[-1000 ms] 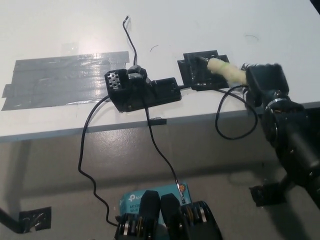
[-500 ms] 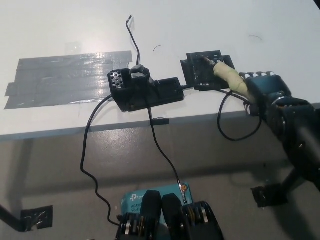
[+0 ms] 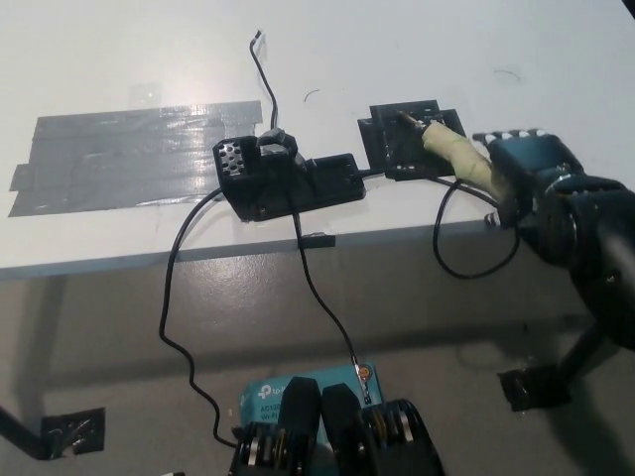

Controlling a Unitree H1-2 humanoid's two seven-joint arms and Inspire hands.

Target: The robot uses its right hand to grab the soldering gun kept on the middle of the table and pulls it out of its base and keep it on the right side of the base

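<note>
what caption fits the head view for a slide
Right hand lays the soldering gun on a black pad right of its base.

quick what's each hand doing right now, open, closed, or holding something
Left hand: not in view.
Right hand: black, at the table's right edge, against the tan-handled soldering gun; it is open and not gripping it.

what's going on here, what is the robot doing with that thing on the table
The robot's black right hand is at the handle end of the soldering gun, which lies on a black taped patch to the right of its base on the white table. The gun's tip points to the back left, and its cord loops off the table edge. The fingers are not closed on the handle. The left hand is not in view.
</note>
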